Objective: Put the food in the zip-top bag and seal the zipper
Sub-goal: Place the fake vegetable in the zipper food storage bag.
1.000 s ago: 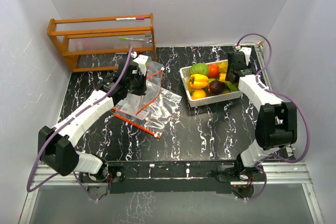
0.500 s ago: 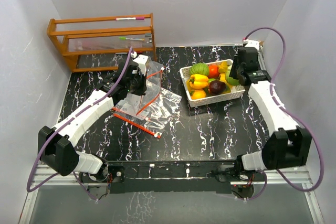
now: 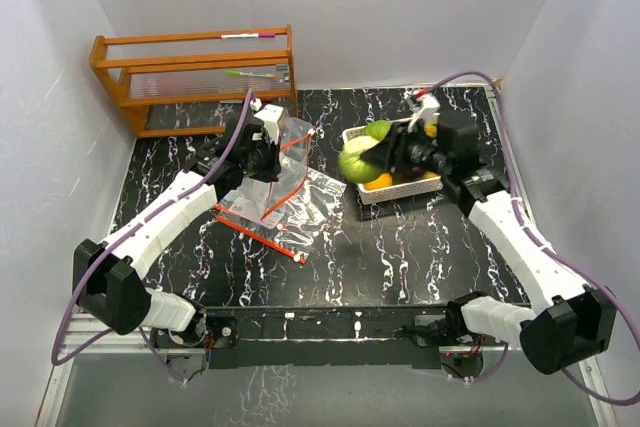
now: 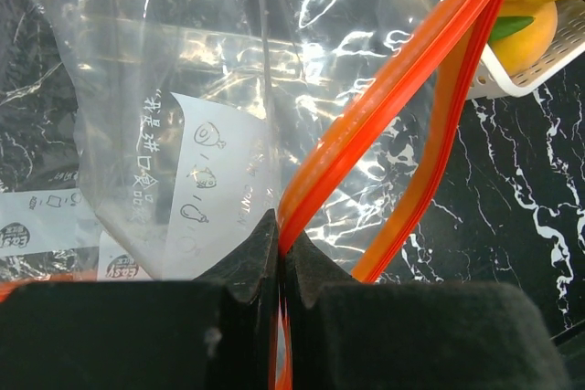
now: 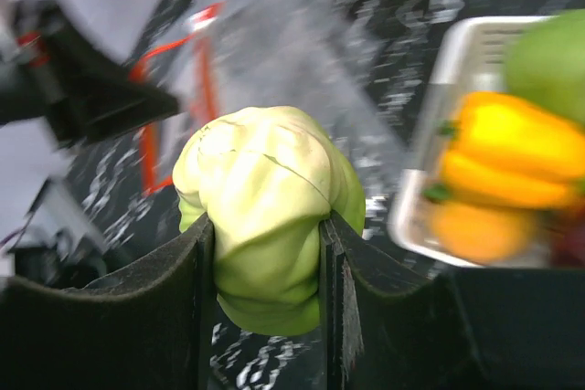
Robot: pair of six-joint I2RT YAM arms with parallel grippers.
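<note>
Swinging R gripper [image 3: 364, 160] off the basket [image 3: 400, 192] toward the bag [image 3: 300, 195]: 0.5 s ago it sat at the basket's far right side, now it's at the left edge w/ a green veg [image 3: 351, 165] clamped between its fingers. So pick is done, transfer underway, drop not yet made. L gripper [image 4: 279, 258] hasn't moved, pinched tight on the bag's orange zip [image 4: 393, 107], holding the mouth up off the table

Views:
- top cam gives layout: veg near the bag but not over the opening yet, rest of the food in the basket, rack [image 3: 190, 72] at back left
- R wrist shows grip that top can't: veg squeezed on both sides, sticks out past the fingers, looks secure. Bag and L arm blurred ahead, yellow pepper [image 5: 512, 152] and orange fruit [image 5: 475, 230] in the basket to the right
- L wrist shows pinch is on one zip lip only. 2nd lip hangs apart to the right, so mouth looks open. How wide, can't tell from any view. Zip unsealed
</note>
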